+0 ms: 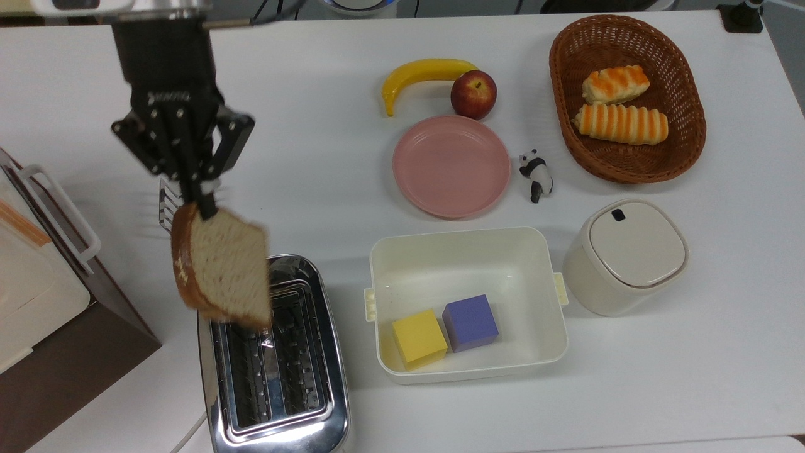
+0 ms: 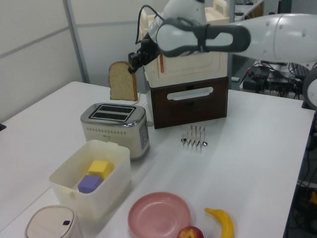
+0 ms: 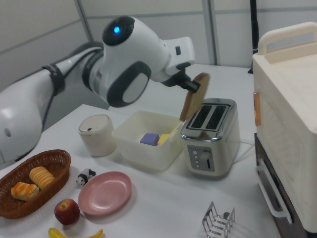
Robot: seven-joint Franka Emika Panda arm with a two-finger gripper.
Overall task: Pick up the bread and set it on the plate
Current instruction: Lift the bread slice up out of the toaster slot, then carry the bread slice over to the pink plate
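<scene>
Your gripper [image 1: 202, 204] pinched the bread [image 1: 223, 269] by its top edge, clear above the toaster [image 1: 273, 371]. The plate [image 1: 451, 166] sat bare, well apart.

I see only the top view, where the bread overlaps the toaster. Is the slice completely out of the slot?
Observer: Yes. In the left view the bread hangs from the gripper with its lower edge above the toaster, and both slots look empty.
Operator: Something metallic is half hidden under the gripper. What is it?
Observer: A wire toast rack. In the left view it stands on the table in front of the brown cabinet, apart from the toaster.
</scene>
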